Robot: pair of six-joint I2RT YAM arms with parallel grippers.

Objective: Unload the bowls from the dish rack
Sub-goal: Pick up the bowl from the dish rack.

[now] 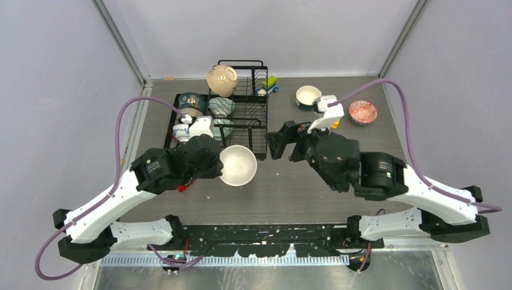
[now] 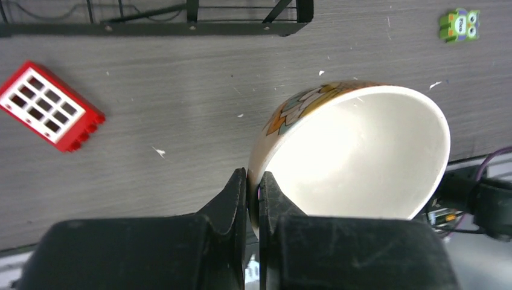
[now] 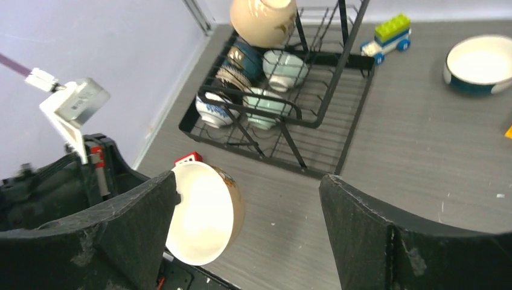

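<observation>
— Pinching anything, is the left gripper (image 2: 253, 192)?
— It is clamping the rim of a white bowl (image 1: 237, 165), seemingly lifted, just near of the dish rack (image 1: 253, 130).
— And the right gripper (image 1: 287, 145)?
— It is hovering spread wide, right of the dish rack.

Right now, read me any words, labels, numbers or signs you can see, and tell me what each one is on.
No text can be read anywhere.
Green toy block: a printed face, any lettering too blurred.
Right arm: small green mark, too small to read.
</observation>
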